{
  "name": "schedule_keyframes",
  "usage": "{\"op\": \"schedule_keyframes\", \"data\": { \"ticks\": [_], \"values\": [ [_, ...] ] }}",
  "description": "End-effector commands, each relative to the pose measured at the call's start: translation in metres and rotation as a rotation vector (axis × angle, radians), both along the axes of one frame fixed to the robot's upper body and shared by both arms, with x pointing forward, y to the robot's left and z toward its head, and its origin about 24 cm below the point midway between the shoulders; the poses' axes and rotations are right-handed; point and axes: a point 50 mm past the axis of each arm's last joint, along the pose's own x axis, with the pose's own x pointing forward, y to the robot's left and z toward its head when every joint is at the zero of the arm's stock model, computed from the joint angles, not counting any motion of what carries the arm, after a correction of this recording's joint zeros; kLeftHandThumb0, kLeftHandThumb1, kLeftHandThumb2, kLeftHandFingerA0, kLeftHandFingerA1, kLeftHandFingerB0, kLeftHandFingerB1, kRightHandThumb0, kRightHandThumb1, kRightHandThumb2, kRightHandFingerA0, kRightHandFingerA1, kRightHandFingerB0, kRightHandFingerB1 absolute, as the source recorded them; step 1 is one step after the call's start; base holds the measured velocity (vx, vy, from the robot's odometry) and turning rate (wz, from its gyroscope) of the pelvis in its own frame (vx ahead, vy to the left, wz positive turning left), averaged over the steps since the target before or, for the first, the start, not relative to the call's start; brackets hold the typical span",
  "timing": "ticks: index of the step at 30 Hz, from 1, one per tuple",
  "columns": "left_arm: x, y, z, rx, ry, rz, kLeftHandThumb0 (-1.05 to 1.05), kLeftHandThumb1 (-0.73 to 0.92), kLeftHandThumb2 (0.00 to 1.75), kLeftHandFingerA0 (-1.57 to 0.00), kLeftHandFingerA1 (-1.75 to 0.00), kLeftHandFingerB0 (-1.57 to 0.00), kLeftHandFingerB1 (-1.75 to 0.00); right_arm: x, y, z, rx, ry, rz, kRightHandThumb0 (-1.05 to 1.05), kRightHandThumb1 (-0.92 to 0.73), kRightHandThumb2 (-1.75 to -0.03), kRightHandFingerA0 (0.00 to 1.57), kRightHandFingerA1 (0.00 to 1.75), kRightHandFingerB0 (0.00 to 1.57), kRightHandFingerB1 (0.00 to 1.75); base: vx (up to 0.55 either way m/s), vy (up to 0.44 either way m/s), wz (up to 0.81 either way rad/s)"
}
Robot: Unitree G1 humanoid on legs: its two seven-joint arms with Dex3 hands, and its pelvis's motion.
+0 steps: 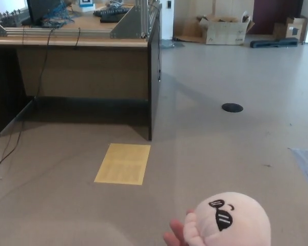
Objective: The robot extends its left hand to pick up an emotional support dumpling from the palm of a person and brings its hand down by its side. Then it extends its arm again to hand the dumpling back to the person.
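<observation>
Dumpling (235, 218) rests on a person's fingers (178, 231); we see neither robot hand, so their state is unknown.

A wooden desk (82, 66) stands at the upper left of the floor (236, 154), with cables (56, 18) and a metal frame (136, 20) on its top and a black cord (20, 128) trailing down to the floor at its left end. A yellow sheet (123, 164) lies flat on the floor just in front of the desk's right front corner. A black disc (232, 107) sits well to the right. An open cardboard box (223, 29) and a smaller box (295, 26) stand by the far wall.
</observation>
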Motion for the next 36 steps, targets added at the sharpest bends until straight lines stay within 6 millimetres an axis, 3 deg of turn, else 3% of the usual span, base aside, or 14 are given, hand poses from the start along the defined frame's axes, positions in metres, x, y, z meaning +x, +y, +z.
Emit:
{"op": "schedule_keyframes", "data": {
  "ticks": [1,8,9,12,16,17,18,21,22,27,29,30,34,36],
  "values": [
    [0.000,0.009,0.017,-0.040,-0.134,-0.011,-0.35,0.44,0.62,-0.39,-0.44,-0.37,-0.38,-0.002,-0.006,0.008,0.028,-0.103,0.002,-0.52,-0.60,-0.59,0.75,0.47,0.37,0.32,0.00,0.000,0.00],
    [0.016,0.012,0.060,0.023,-0.274,-0.098,-0.36,0.46,0.54,-0.39,-0.39,-0.33,-0.32,-0.003,-0.007,0.007,0.039,-0.108,0.006,-0.51,-0.60,-0.59,0.75,0.47,0.37,0.32,0.00,0.000,0.00],
    [0.035,0.006,0.110,0.097,-0.389,-0.242,-0.21,0.33,0.87,-0.13,-0.51,-0.10,-0.49,-0.002,-0.009,0.008,0.037,-0.110,0.001,-0.48,-0.59,-0.58,0.75,0.47,0.37,0.33,0.00,0.000,0.00],
    [0.050,-0.009,0.179,0.238,-0.491,-0.440,-0.23,0.35,0.88,-0.08,-0.50,-0.06,-0.49,0.000,-0.009,0.009,0.034,-0.112,-0.002,-0.49,-0.61,-0.58,0.75,0.47,0.38,0.33,0.00,0.000,0.00],
    [0.050,-0.011,0.185,0.247,-0.489,-0.458,-0.23,0.35,0.88,-0.08,-0.50,-0.06,-0.49,0.000,-0.009,0.009,0.034,-0.113,-0.002,-0.49,-0.61,-0.58,0.75,0.47,0.38,0.33,0.00,0.000,0.00],
    [0.062,-0.040,0.259,0.403,-0.570,-0.677,-0.27,0.32,0.86,-0.01,-0.48,0.00,-0.46,-0.001,-0.010,0.008,0.038,-0.106,-0.002,-0.51,-0.60,-0.59,0.75,0.47,0.38,0.33,0.00,0.000,0.00],
    [0.060,-0.054,0.288,0.479,-0.590,-0.763,-0.27,0.32,0.86,-0.01,-0.48,0.00,-0.46,-0.002,-0.010,0.007,0.040,-0.104,-0.001,-0.51,-0.60,-0.59,0.75,0.47,0.38,0.33,0.00,0.000,0.00],
    [0.060,-0.071,0.314,0.532,-0.582,-0.850,-0.27,0.29,0.85,-0.02,-0.48,-0.01,-0.47,0.000,-0.010,0.008,0.043,-0.109,-0.001,-0.52,-0.59,-0.58,0.74,0.47,0.38,0.33,0.00,0.000,0.00],
    [0.059,-0.082,0.329,0.568,-0.569,-0.897,-0.45,0.44,0.53,-0.21,-0.31,-0.18,-0.28,0.001,-0.010,0.009,0.044,-0.111,-0.001,-0.50,-0.59,-0.58,0.75,0.47,0.37,0.32,0.00,0.000,0.00],
    [0.062,-0.112,0.357,0.643,-0.564,-1.001,-0.48,0.43,0.53,-0.21,-0.30,-0.19,-0.30,0.002,-0.009,0.010,0.026,-0.107,0.007,-0.50,-0.60,-0.59,0.75,0.46,0.38,0.33,0.00,0.000,0.00],
    [0.064,-0.136,0.372,0.691,-0.565,-1.072,-0.25,0.21,0.81,-0.07,-0.50,-0.07,-0.49,0.001,-0.008,0.008,0.026,-0.105,0.012,-0.53,-0.60,-0.59,0.75,0.47,0.37,0.32,0.00,0.000,0.00],
    [0.064,-0.148,0.378,0.708,-0.566,-1.109,-0.46,0.39,0.52,-0.18,-0.30,-0.21,-0.30,0.001,-0.007,0.008,0.031,-0.103,0.011,-0.53,-0.59,-0.58,0.75,0.47,0.38,0.33,0.00,0.000,0.00],
    [0.064,-0.160,0.384,0.717,-0.559,-1.146,-0.46,0.39,0.52,-0.18,-0.30,-0.21,-0.30,0.001,-0.007,0.007,0.038,-0.099,0.009,-0.53,-0.59,-0.58,0.75,0.47,0.38,0.33,0.00,0.000,0.00],
    [0.064,-0.199,0.397,0.826,-0.572,-1.260,-0.28,0.18,0.78,-0.01,-0.50,0.00,-0.47,0.003,-0.007,0.008,0.028,-0.104,0.012,-0.49,-0.61,-0.59,0.74,0.47,0.38,0.33,0.00,0.000,0.00]
  ]
}}
